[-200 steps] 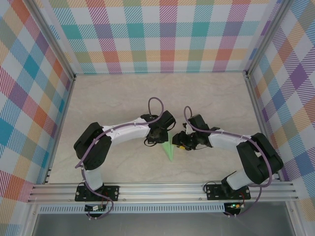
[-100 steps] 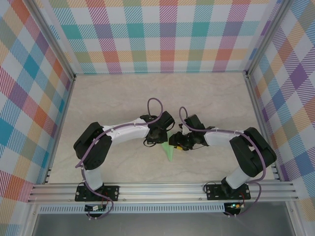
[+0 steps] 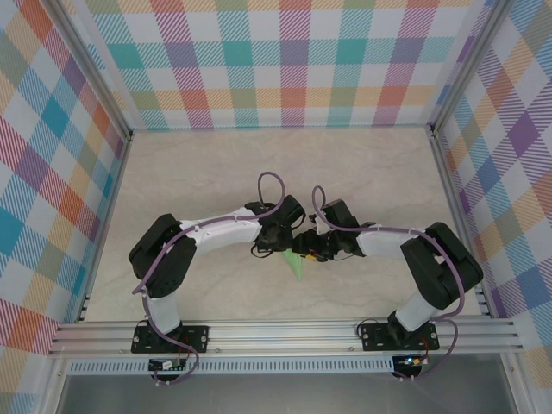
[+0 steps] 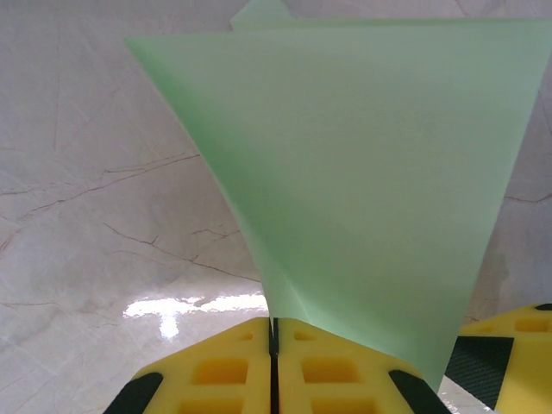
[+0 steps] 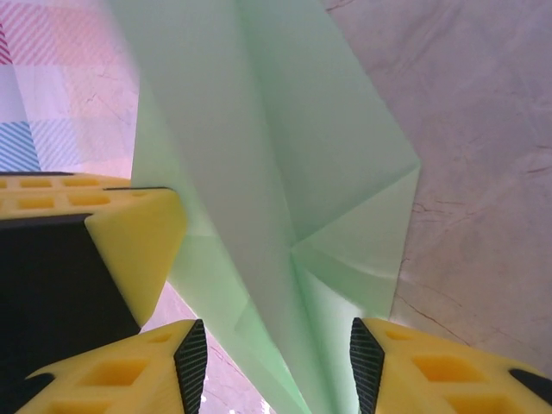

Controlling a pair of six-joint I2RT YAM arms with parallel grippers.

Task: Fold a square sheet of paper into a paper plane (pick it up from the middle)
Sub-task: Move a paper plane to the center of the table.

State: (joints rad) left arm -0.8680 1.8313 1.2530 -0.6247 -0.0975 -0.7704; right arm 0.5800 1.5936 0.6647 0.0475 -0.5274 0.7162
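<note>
Top view: paper plane [image 3: 297, 266] over table [image 3: 216, 181], long axis far-to-near, sharp tip near. Left fingers [image 3: 283, 248] at plane, right fingers [image 3: 304, 253] too.
Left wrist: left fingers [image 4: 273, 338] pressed tight on plane's bottom edge.
Right wrist: right fingers [image 5: 278, 358] apart, one on each side of plane, not squeezing. Likely next pinch is theirs.

The pale, marble-veined surface [image 3: 198, 172] gleams glossily. Toward the middle of its near edge is a slim mint-green paper dart [image 3: 296, 267]; whether it touches is unclear.
</note>
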